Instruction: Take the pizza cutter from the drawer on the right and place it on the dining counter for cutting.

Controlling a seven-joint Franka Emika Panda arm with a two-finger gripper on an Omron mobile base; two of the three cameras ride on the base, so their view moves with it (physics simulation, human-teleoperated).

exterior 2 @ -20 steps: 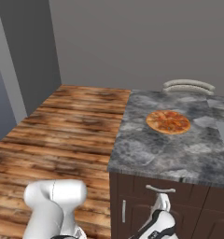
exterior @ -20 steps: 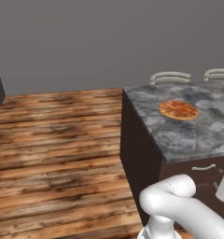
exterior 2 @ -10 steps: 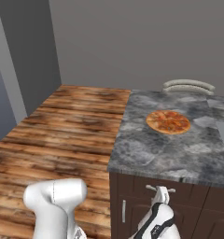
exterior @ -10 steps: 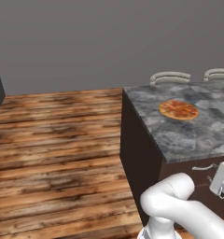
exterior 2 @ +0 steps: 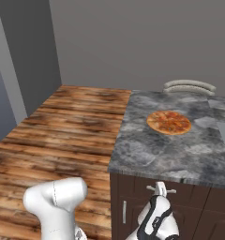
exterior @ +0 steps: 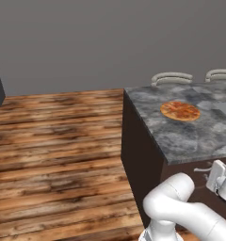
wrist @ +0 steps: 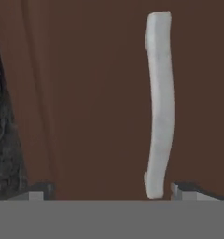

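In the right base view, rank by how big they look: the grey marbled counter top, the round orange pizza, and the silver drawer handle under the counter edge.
1. Grey marbled stone dining counter top, largest by far.
2. Round orange pizza.
3. Small silver handle on the dark brown drawer front, smallest, though nearer the camera.

No text, label or number seems readable on any surface in these views.

The gripper (wrist: 107, 191) is cut off at six o'clock in the hand view, only two finger tips (wrist: 39, 190) being seen, but they are far apart, so it is wide open.
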